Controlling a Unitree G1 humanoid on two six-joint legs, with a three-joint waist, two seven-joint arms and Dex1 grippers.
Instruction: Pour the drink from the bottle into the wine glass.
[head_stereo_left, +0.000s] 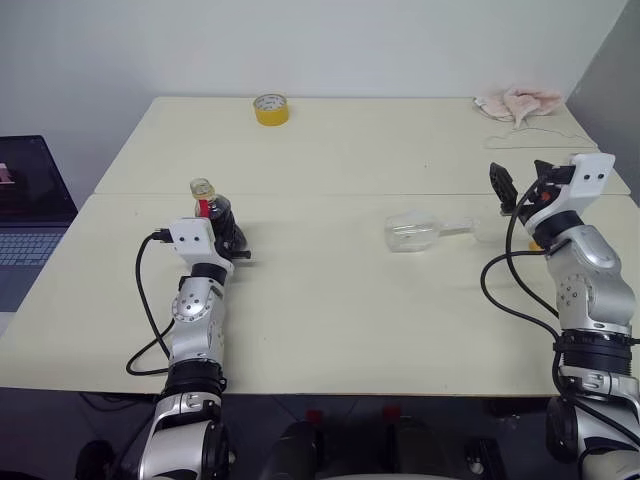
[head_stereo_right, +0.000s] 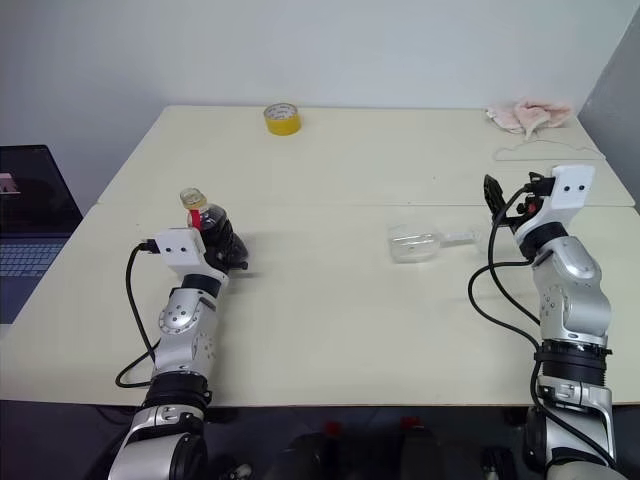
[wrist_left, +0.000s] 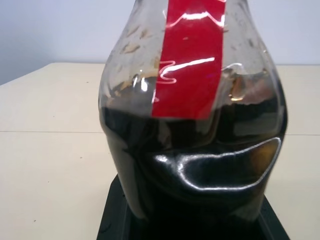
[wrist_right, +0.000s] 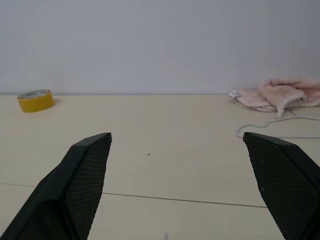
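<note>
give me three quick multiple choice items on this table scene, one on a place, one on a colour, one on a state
1. Where is the tape roll?
A. far side of the table
B. beside the wine glass
C. in the right gripper

2. What colour is the bottle's label band?
A. blue
B. red
C. green

3. How is the wine glass?
A. upright and full
B. lying on its side, empty
C. held by the left gripper

Answers:
1. A: it sits near the table's far edge.
2. B: the bottle shows a red band in the left wrist view.
3. B: its clear bowl and stem lie flat on the table.
</note>
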